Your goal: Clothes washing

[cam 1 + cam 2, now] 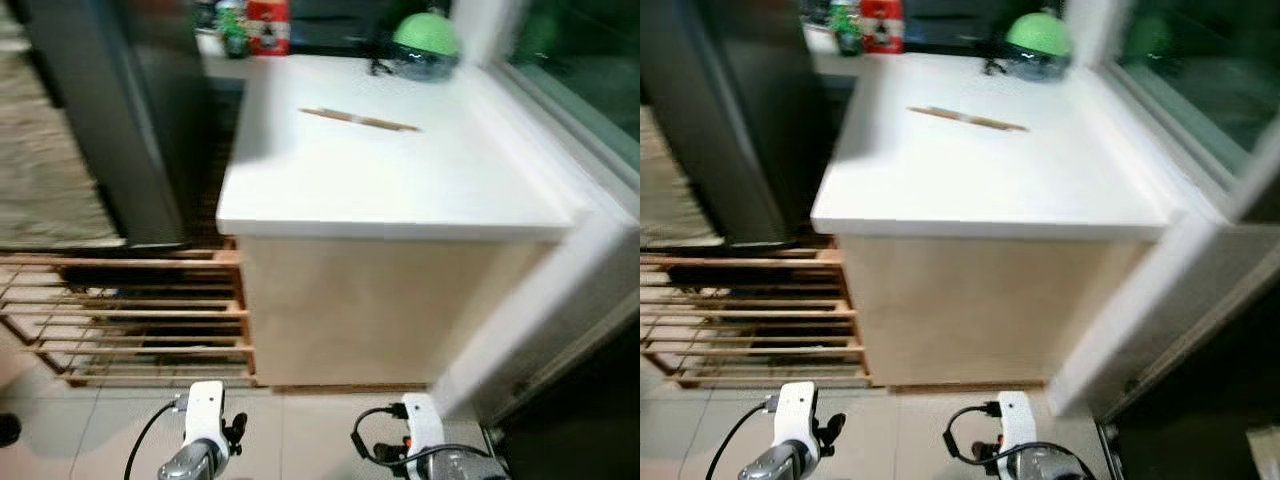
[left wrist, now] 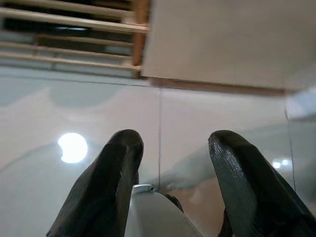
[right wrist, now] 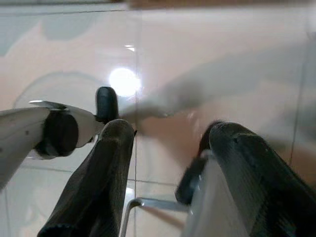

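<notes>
Two end effectors — left [image 2: 170, 163], right [image 3: 170, 158] — spread, empty; one counter [image 1: 400, 180].

Before me stands a white-topped bench [image 1: 400, 170] with a pale beige front panel [image 1: 360, 310]. On its top lie a thin stick-like thing [image 1: 358, 120] and, at the far end, a green rounded object [image 1: 425, 40] beside a red carton [image 1: 268, 25] and a bottle [image 1: 233, 28] — all blurred. To my right a white-framed window [image 1: 580, 80] runs along the bench, its glass dark green. To my left a dark tall panel [image 1: 110, 120] rises above a low wooden slatted rack [image 1: 130, 320]. The floor [image 2: 212, 118] under me is pale glossy tile — a round lamp reflection [image 2: 72, 147] shines on it.
</notes>
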Robot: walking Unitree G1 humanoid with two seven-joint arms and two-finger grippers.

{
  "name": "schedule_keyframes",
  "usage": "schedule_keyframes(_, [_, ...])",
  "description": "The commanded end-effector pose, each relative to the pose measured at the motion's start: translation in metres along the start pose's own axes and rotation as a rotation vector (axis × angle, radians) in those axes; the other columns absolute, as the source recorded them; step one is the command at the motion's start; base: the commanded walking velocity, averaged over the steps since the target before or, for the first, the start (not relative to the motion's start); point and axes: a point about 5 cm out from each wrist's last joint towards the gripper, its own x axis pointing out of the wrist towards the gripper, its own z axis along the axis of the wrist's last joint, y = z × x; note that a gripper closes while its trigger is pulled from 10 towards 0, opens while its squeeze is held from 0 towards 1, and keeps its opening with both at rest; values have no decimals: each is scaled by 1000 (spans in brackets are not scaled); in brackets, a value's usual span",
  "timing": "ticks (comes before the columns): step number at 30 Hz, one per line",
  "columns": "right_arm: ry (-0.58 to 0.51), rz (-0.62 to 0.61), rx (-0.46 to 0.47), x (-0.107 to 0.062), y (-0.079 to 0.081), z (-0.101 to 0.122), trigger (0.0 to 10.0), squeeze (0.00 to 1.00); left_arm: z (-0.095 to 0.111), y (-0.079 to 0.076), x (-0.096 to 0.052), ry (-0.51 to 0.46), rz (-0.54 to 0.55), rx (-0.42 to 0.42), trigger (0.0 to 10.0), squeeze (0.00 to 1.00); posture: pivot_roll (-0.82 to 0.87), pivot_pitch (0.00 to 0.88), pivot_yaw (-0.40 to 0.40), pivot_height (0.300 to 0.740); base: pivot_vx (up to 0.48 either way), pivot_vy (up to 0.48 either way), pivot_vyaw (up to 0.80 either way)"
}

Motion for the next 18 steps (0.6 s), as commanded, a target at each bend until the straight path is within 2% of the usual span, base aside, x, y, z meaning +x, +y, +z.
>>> schedule_keyframes(1, [-33, 9, -35, 0, 2, 12, 10000, 0, 8, 0, 2, -33, 8, -10, 10000, 0, 101, 0, -54, 740, 424, 0, 0])
schedule_keyframes(15, [-20, 30, -126, 1, 8, 19, 10000, 0, 9, -1, 2, -46, 18, -23, 10000, 0, 101, 0, -62, 740, 427, 0, 0])
schedule_keyframes(18, [-22, 27, -179, 0, 8, 20, 10000, 0, 10, -3, 3, -58, 18, -36, 10000, 0, 96, 0, -61, 740, 0, 0, 0])
